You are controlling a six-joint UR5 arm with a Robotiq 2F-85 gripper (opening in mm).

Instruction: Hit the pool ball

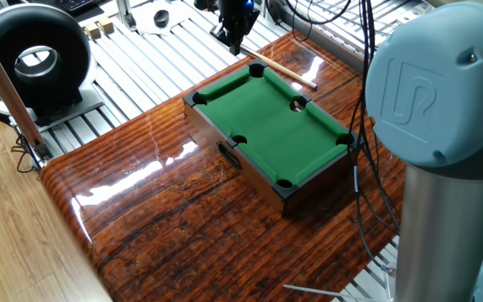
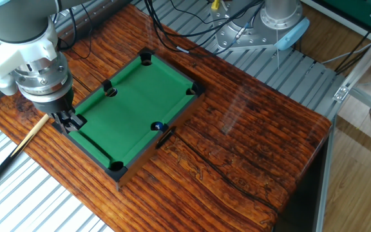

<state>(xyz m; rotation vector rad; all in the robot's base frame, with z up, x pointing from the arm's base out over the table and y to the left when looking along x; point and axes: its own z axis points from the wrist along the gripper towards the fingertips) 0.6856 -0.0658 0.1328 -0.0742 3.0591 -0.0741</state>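
One pool ball, dark blue with a white patch, resting in the side pocket of the mini pool table. Well apart, at the far short rail, gripper poised low. Jaws closed. Wooden cue lying just beside the table.
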